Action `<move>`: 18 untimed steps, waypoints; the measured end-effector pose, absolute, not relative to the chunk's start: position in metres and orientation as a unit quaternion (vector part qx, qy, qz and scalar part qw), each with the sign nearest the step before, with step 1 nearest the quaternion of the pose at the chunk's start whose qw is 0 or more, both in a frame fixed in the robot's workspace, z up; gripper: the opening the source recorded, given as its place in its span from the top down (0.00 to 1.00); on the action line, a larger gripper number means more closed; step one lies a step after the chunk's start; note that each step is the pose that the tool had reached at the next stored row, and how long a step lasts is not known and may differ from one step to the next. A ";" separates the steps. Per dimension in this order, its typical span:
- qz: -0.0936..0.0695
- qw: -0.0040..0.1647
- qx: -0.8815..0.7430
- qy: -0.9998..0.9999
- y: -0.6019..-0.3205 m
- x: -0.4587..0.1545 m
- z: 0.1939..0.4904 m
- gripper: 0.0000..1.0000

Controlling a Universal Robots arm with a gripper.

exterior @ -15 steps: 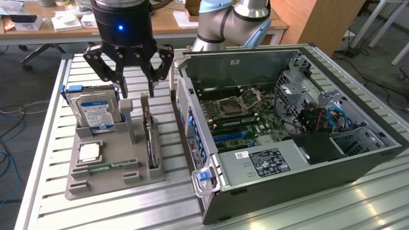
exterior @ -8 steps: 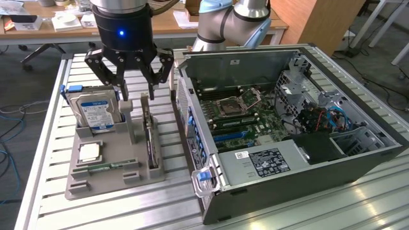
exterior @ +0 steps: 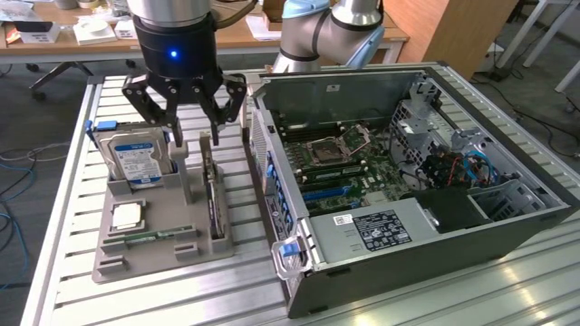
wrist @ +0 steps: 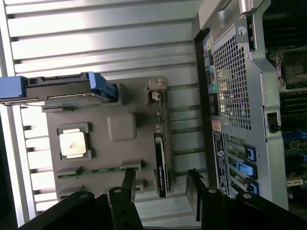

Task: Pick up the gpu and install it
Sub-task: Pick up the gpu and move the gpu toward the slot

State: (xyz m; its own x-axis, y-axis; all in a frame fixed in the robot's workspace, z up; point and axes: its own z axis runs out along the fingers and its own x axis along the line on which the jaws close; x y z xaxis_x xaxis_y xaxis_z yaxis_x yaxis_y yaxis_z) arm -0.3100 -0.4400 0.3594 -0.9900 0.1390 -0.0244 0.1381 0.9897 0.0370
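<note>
The open computer case (exterior: 408,272) is lying on its side on the slatted table (exterior: 64,272), with its motherboard facing up. Beside it, toward the exterior view's left, a grey parts tray (exterior: 154,261) is holding the components.

The gripper (exterior: 200,132) is hanging over the far end of that tray with its jaws standing wide apart and gripping nothing. In the wrist view the card is sitting in line between the two fingers (wrist: 128,184).

The gpu (exterior: 214,197) is standing on its long edge in a slot along the tray's case-side edge, with its silvery bracket (wrist: 156,91) at the far end. Whether the fingertips are already level with the card's top edge is not clear.

Judgement: the card is appearing light, stiff and thin, with fragile parts on its faces. It is calling for a moderate pinch across its two flat faces near mid-length, clear of the bracket and the bottom connector edge. It should be drawn straight up to avoid binding in the slot.
</note>
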 end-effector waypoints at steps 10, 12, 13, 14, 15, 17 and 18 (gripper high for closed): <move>0.018 0.014 0.069 0.997 -0.440 -0.310 0.358 0.45; 0.018 0.014 0.069 0.997 -0.440 -0.310 0.357 0.45; 0.018 0.013 0.069 0.997 -0.440 -0.310 0.355 0.45; 0.018 0.013 0.069 0.997 -0.440 -0.310 0.354 0.45; 0.018 0.013 0.069 0.997 -0.440 -0.310 0.352 0.45; 0.018 0.014 0.069 0.997 -0.440 -0.310 0.349 0.45; 0.018 0.013 0.069 0.997 -0.440 -0.310 0.348 0.45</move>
